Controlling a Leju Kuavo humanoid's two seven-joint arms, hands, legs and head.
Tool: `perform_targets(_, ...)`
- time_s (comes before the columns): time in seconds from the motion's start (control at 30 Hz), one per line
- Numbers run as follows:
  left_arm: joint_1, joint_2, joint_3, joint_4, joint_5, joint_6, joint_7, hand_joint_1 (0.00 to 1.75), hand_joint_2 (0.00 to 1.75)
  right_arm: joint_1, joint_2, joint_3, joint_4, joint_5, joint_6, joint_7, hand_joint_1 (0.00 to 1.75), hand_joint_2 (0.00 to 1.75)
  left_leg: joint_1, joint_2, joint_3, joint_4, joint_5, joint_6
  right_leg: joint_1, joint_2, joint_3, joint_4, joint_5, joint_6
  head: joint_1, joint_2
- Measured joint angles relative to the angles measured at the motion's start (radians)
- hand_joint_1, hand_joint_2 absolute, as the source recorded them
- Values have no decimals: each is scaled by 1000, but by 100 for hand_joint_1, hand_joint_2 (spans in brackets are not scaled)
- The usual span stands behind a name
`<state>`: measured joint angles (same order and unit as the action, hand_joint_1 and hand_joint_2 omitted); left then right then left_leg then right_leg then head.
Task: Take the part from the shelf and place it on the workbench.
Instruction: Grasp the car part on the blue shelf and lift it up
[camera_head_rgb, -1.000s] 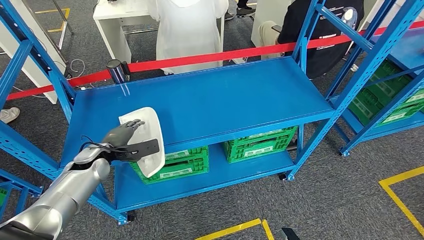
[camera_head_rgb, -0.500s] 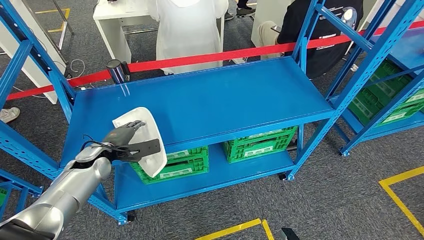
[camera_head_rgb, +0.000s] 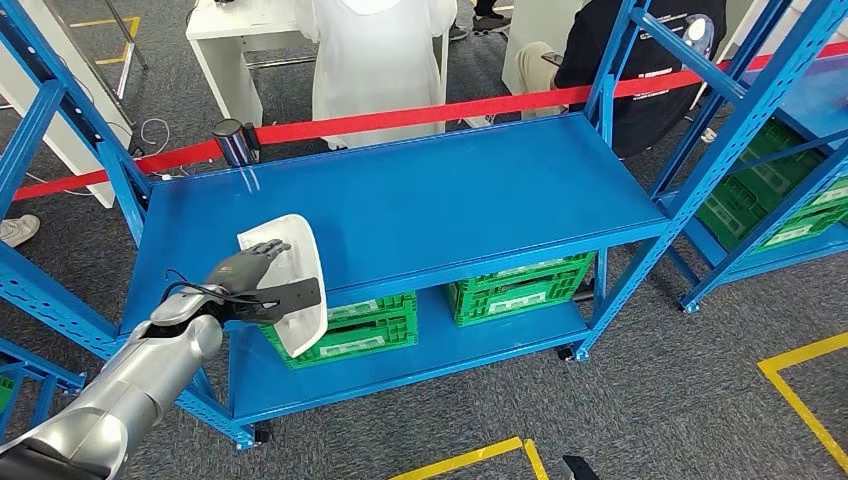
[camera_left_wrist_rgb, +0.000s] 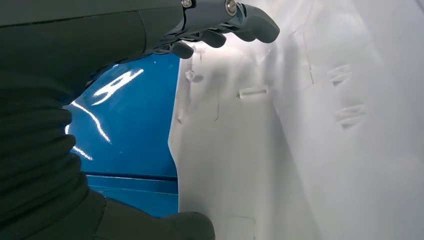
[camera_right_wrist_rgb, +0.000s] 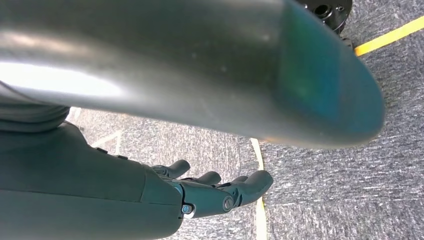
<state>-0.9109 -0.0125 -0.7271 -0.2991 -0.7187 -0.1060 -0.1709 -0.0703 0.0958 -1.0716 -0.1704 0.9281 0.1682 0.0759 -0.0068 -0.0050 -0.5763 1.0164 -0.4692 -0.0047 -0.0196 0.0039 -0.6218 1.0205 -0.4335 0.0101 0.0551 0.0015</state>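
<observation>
Landmark = blue workbench, the two-level blue rack in front of the robot.

Left hand grips the white part at the workbench's front-left corner. Fingers lie over the part's upper face, thumb under it; wrist view shows fingers curled over the part's rim and thumb below. Part = one white moulded panel, tilted, far end over the top surface near the front edge, near end hanging out past the front edge, above the lower level. Can't tell if its far end touches the top surface.

Right hand hangs low, well away from the workbench, over grey carpet w/ a yellow floor line. Fingers loosely extended, a bit apart, nothing in them.

Counts: 1 white part. 2 stacks of green crates on the workbench's lower level: left stack, just behind the part's hanging end, and right stack. More green crates in the blue rack right of the workbench; number unclear. 1 red barrier tape running behind the workbench, w/ 1 dark post head at its back-left. 2 people beyond the tape: one in white, one in black. 1 white table behind the workbench's left half.
</observation>
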Motion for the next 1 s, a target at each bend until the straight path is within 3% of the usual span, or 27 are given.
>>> perform_targets(0.17,1,-2,0,0,12,47,-6,0,175,0,0,-1,0,0,0,-2,0,0,0,0,0,0,0,0,0,0,0,0,0,0,0,0)
perform_targets(0.47,2,-13,3,-15,47,267,-16,0,175,0,0,-8,0,6,-5,-5,0,0,0,0,0,0,0,0,0,0,0,0,0,0,0,0)
perform_targets(0.6,3,-16,8,-20,59,296,-34,0,0,0,0,-13,0,7,-6,-5,0,0,0,0,0,0,0,0,0,0,0,0,0,0,0,0)
perform_targets(0.83,9,-31,49,-46,125,431,-130,0,0,0,0,-16,0,14,-6,-3,0,0,0,0,0,0,0,0,0,0,0,0,0,0,0,0)
perform_targets(1.0,12,-37,69,-57,151,427,-154,0,0,0,0,-17,0,17,-8,-3,0,0,0,0,0,0,0,0,0,0,0,0,0,0,0,0)
